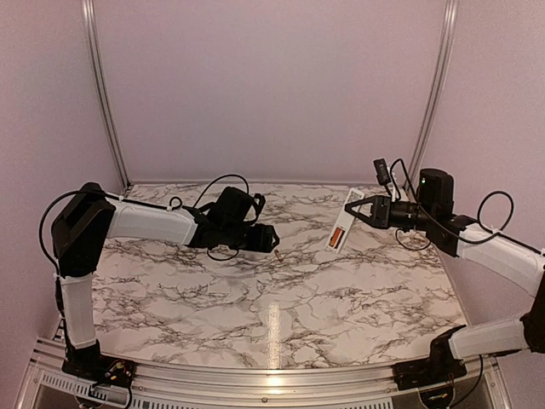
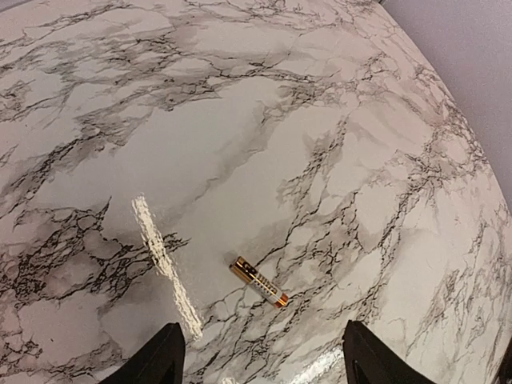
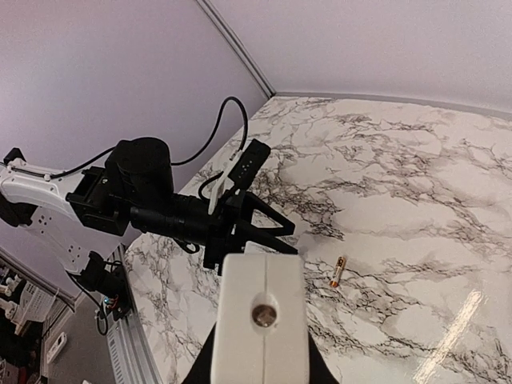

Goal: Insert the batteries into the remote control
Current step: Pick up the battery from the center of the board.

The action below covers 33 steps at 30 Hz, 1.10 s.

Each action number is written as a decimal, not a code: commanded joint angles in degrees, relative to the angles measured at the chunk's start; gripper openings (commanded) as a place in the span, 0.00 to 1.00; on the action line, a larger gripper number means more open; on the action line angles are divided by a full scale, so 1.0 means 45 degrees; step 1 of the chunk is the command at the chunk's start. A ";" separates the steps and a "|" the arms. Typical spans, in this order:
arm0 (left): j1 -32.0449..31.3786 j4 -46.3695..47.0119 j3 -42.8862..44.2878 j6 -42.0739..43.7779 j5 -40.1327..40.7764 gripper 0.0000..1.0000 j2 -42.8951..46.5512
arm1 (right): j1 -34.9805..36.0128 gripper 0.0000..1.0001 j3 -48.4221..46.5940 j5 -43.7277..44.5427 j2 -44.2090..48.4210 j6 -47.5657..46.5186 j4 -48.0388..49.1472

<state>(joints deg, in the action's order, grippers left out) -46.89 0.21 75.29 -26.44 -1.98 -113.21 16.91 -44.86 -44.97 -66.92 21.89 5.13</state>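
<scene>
The left pincer hung wide above a battery on the worktop, just ahead between its fingers, long axis slanted across them. The farther right pincer gripped the remote control.

Battery on marble table

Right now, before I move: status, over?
Left gripper open, empty, one battery loose on the table just ahead. Right gripper shut on the remote control, held clear of the table. Nothing between.
</scene>
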 commanded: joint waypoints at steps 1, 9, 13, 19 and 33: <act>-0.0136 -0.1488 0.1005 -0.0401 0.0817 0.69 -0.0865 | -0.0153 0.00 0.0018 -0.0264 -0.0253 0.0444 0.0481; -0.0324 -0.1845 0.2093 -0.0477 0.1475 0.57 -0.2050 | -0.0161 0.00 0.0009 -0.0360 -0.0435 0.0298 0.0426; -0.0445 -0.2099 0.2612 -0.0473 0.1718 0.49 -0.2551 | -0.0157 0.00 0.0000 -0.0338 -0.0481 0.0239 0.0374; -0.0815 -0.2901 0.3475 -0.0237 0.2537 0.46 -0.3186 | -0.0155 0.00 0.0027 -0.0353 -0.0549 0.0232 0.0346; -0.1248 -0.5401 0.5582 -0.0110 0.3825 0.33 -0.4845 | -0.0179 0.00 -0.0035 -0.0470 -0.0619 0.0222 0.0318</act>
<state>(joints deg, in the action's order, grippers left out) -52.27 -18.52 98.56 -27.79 13.04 -133.19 16.75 -44.40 -46.19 -69.47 22.87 5.52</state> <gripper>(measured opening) 0.357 0.169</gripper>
